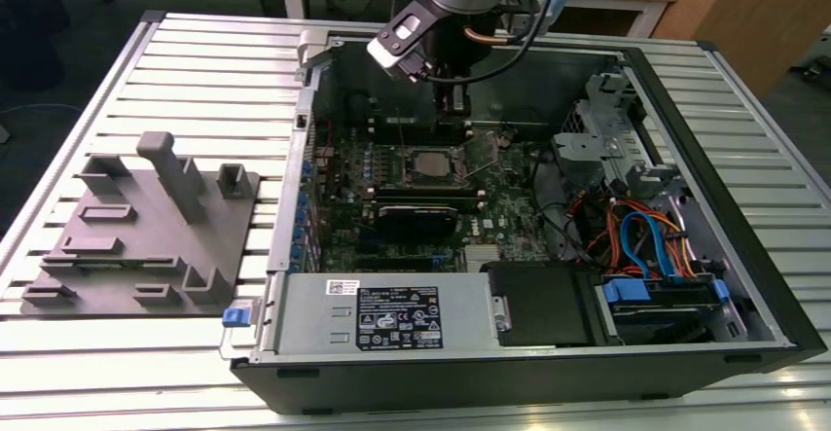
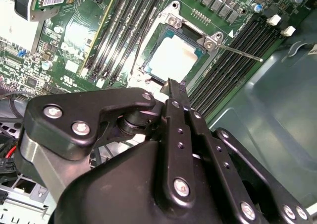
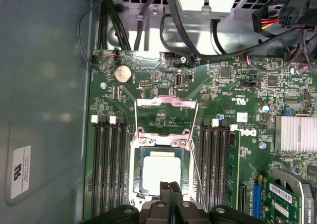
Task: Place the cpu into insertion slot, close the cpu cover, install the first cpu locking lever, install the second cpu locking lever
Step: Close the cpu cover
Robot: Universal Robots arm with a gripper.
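Note:
The cpu (image 3: 161, 169) (image 2: 173, 60), a pale silvery square, lies in the insertion slot (image 3: 136, 172) (image 2: 148, 60) on the green board. The cpu cover (image 3: 166, 105) stands swung open at the socket's far end, and the board shows through its window. A thin locking lever (image 2: 242, 53) (image 3: 195, 172) juts out unlatched beside the socket. My gripper (image 3: 170, 187) (image 2: 176, 87) hovers over the socket's edge, shut with nothing between its fingers. In the exterior view my gripper (image 1: 451, 110) hangs above the socket (image 1: 429, 163), inside the case.
The open computer case (image 1: 766, 285) lies on a slatted table. Black memory slots (image 3: 111, 169) flank the socket. A graphics card (image 1: 415, 219), a power supply (image 1: 389, 319) and a drive bay with blue and orange cables (image 1: 649, 246) crowd the case. A grey fixture plate (image 1: 143, 227) sits on the exterior view's left.

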